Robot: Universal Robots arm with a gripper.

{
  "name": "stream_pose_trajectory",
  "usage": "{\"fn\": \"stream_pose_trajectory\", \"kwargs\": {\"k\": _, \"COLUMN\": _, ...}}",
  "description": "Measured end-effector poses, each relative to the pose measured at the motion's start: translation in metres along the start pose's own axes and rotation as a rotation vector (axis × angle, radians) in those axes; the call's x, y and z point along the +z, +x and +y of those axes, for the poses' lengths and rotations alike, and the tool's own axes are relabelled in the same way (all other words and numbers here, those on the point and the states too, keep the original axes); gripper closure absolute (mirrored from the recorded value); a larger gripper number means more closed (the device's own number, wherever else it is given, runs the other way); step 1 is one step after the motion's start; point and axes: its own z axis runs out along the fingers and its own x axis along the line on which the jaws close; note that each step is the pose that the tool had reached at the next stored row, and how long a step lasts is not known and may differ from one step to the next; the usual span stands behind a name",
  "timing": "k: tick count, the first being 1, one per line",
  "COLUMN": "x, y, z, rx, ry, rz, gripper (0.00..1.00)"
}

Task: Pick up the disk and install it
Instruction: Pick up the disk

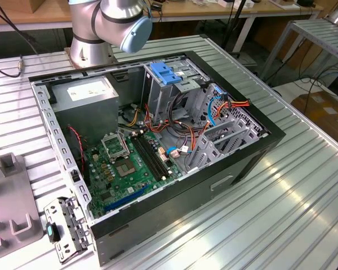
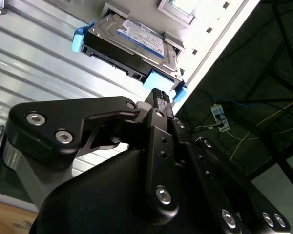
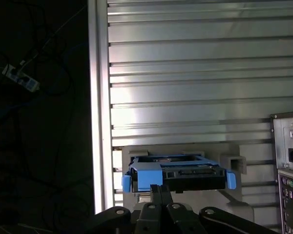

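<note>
disk (image 2: 132, 46): dark metal, blue plastic edges | table (image 3: 185, 73): ribbed shiny metal

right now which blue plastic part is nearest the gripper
the blue rails on the disk, just ahead of the gripper in both wrist views; the other, a blue bracket, tops the cage inside the open case

We see the disk (image 3: 185, 176), framed by blue rails (image 3: 145, 179), standing upright in a grey holder (image 3: 224, 148) on the ribbed metal table (image 3: 195, 73), close to the table's edge. We note the gripper (image 3: 159, 191), fingers pressed together, just before the disk's connector end; contact cannot be judged. A computer case's rear panel (image 3: 288, 161) stands beside the holder.
</note>
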Motion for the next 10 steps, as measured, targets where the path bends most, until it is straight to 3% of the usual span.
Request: {"fn": "stream_pose_trajectory", "kwargs": {"k": 10, "x": 0.0, "y": 0.0003, "z": 0.0, "rx": -0.007, "ry": -0.0001, "rz": 0.0004, "gripper": 0.89}}
